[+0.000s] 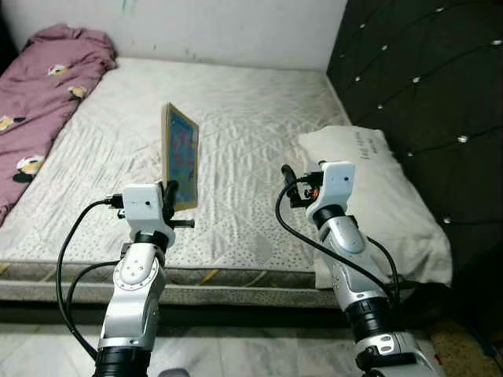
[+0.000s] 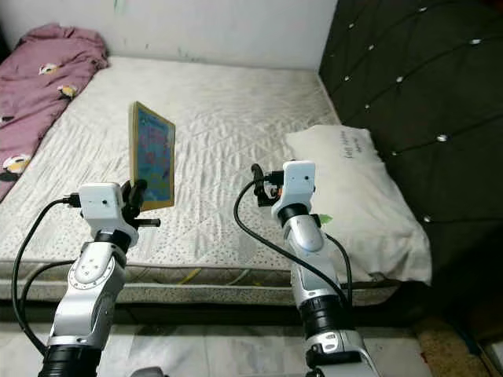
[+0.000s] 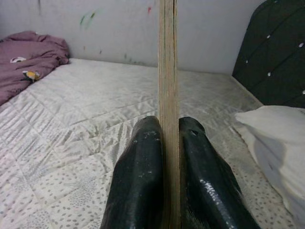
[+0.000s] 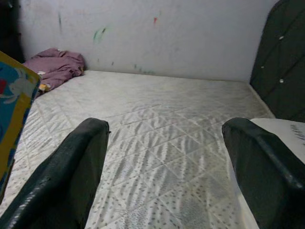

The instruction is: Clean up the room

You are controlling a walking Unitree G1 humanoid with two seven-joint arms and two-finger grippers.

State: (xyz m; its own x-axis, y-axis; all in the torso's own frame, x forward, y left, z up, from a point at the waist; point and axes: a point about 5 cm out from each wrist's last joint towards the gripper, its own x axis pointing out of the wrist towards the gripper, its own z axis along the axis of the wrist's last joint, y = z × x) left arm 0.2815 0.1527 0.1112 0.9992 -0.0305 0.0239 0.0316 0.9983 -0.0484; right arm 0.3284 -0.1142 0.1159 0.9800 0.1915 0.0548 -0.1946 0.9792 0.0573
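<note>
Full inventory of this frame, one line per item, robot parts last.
mattress: one, white quilted, fills the middle of the room, bare.
blanket: one, mauve with small prints, bunched at the mattress's far left corner.
pillow: one, white, on the mattress's right edge by the headboard.
headboard: one, black tufted with studs, along the right side.
wall: one, white with faint colour marks, behind the mattress.
picture book: one, colourful cover with tan edge, held upright above the mattress.
left claw: one, black fingers shut on the picture book's edge.
right claw: one, black fingers open, held over the mattress near the pillow.
</note>
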